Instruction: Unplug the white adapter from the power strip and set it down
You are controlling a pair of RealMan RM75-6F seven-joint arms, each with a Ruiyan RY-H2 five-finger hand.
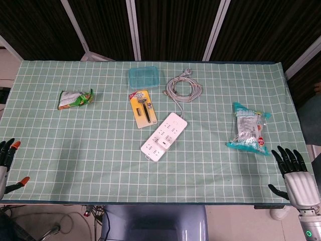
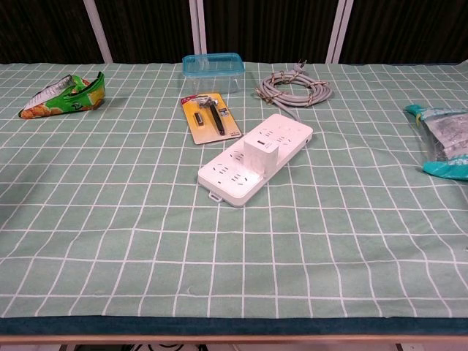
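A white power strip (image 1: 163, 136) (image 2: 254, 159) lies diagonally in the middle of the green checked table. The white adapter (image 1: 164, 145) (image 2: 260, 156) stands plugged into it, toward the strip's near half. Its grey cable (image 1: 183, 88) (image 2: 295, 89) is coiled behind it. My left hand (image 1: 7, 163) hangs off the table's near left corner, fingers spread and empty. My right hand (image 1: 295, 174) is at the near right corner, fingers also spread, holding nothing. Both hands are far from the strip. The chest view shows neither hand.
A yellow blister pack with a razor (image 1: 143, 108) (image 2: 210, 118) lies just left of the strip. A teal lidded box (image 1: 144, 77) (image 2: 212, 71) sits behind it. A green snack bag (image 1: 75, 99) (image 2: 66, 95) is at the left, a teal-edged packet (image 1: 248, 130) (image 2: 446, 139) at the right.
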